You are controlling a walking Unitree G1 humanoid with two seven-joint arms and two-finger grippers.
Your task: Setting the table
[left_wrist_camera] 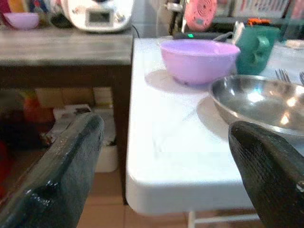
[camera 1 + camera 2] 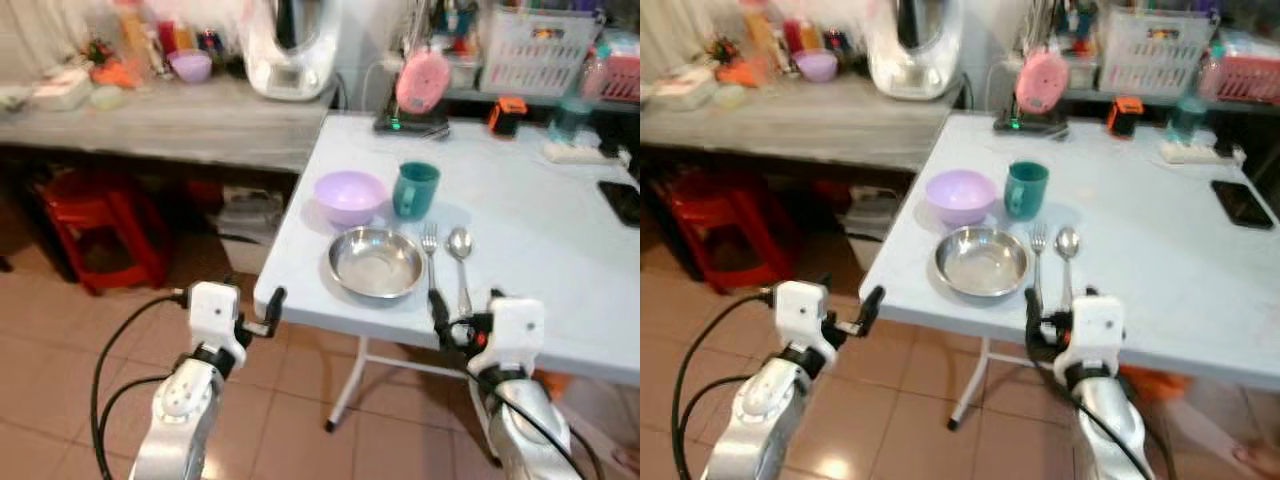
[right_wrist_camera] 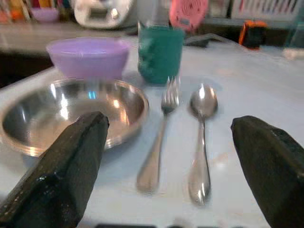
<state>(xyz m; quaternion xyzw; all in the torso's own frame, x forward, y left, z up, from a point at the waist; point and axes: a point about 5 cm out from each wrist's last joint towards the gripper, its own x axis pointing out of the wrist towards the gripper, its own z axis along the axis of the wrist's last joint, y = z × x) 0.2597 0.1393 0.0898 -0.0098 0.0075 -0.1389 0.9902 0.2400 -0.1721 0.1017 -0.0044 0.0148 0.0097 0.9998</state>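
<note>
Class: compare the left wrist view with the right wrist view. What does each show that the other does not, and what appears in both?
Left wrist view: the white table's near corner and the tiled floor.

Right wrist view: the whole silver fork and spoon.

Both: the lilac plastic bowl, round steel dish, teal mug, pink round device, grey wooden counter and orange-and-black gadget.

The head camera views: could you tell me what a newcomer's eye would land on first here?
Probably the place setting at the near edge of the pale blue table: a steel bowl with a fork and spoon on its right, a lilac bowl and teal mug behind. Both open grippers, left and right, hover at the table's edge.
</note>
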